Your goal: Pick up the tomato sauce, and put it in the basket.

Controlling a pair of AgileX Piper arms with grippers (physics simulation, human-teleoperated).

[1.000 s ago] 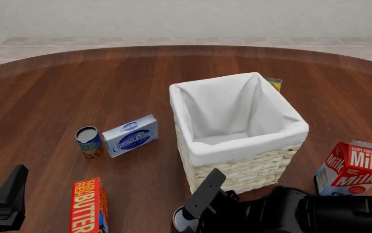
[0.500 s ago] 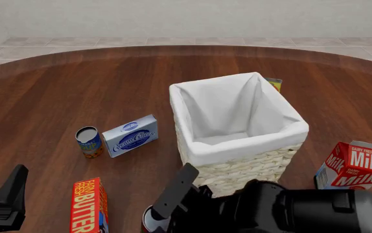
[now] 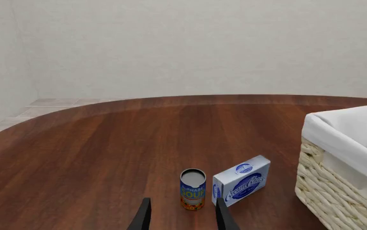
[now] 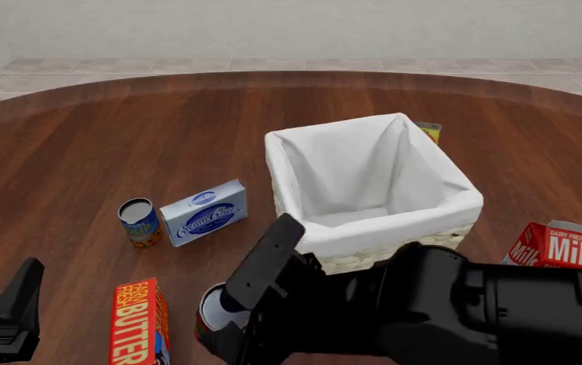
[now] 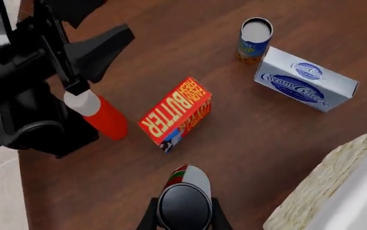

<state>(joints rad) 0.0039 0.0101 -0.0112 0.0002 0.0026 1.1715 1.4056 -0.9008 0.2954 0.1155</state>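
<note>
The right gripper [image 5: 183, 216] has its two dark fingers closed on either side of the tomato sauce [image 5: 185, 201], a small cylindrical can with a red label and a silver-grey top. In the right wrist view the can lies along the fingers, its dark round end facing the camera, held above the brown wooden table [image 4: 118, 137]. In the front view the tomato sauce [image 4: 213, 310] shows as a pale round top with a red side, low in the picture, just beside the near left corner of the basket [image 4: 393, 251], a large square cream wicker basket with white cloth lining folded over its rim. The bulky black right arm fills the lower right of that view, covering part of the basket's near wall. The left gripper [image 3: 182, 215] hangs low at the near left edge of the table, its two thin dark fingers apart and holding nothing. Ahead of it stand a blue-and-orange labelled can [image 3: 192, 189] and a blue-and-white cream cheese box [image 3: 242, 179]. A red-and-yellow butter box [image 4: 139, 319] lies nearer, and a red-and-white milk carton [image 4: 564, 247] sits at the right.
</note>
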